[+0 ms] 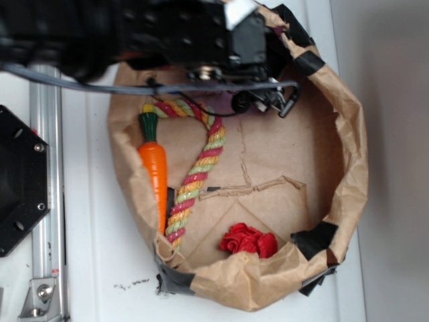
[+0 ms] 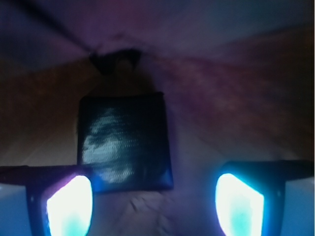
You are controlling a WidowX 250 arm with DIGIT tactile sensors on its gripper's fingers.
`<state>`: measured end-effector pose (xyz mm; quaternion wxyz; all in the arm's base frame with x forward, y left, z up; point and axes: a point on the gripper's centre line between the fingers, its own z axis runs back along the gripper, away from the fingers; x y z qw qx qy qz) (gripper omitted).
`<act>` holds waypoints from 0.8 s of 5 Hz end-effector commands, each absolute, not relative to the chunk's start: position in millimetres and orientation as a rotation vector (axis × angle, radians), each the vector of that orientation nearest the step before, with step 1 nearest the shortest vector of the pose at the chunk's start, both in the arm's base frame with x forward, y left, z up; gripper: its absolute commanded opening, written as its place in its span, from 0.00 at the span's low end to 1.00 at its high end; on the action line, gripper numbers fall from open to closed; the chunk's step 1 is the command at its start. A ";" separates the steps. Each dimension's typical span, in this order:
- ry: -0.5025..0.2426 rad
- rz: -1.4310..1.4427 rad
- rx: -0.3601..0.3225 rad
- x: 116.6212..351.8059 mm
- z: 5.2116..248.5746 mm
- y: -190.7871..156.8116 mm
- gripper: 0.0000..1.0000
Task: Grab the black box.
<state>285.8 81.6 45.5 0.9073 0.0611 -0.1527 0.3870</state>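
In the wrist view the black box (image 2: 124, 141) lies flat on brown paper, glossy and square with rounded corners. It sits just ahead of my gripper (image 2: 154, 206) and left of the middle. The gripper is open, its two glowing fingertips (image 2: 69, 206) wide apart with nothing between them. The box's near left corner is close to the left fingertip. In the exterior view the arm and gripper (image 1: 265, 100) hang over the far side of the paper basin, and the box is hidden beneath them.
A crumpled brown paper wall (image 1: 348, 154) patched with black tape (image 1: 314, 238) rings the basin. Inside lie an orange carrot toy (image 1: 154, 171), a striped rope (image 1: 194, 168) and a red crumpled thing (image 1: 249, 240). A black hexagonal plate (image 1: 17, 181) and a metal rail (image 1: 45, 201) stand at the left.
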 end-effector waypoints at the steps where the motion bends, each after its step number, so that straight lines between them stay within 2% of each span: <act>1: -0.371 0.720 0.091 317.5 52.1 81.8 1.00; 2: -0.310 0.704 0.043 326.0 31.2 77.3 1.00; 3: -0.282 0.680 0.018 320.2 22.6 68.9 1.00; 4: -0.296 0.680 0.023 315.2 24.4 65.7 0.00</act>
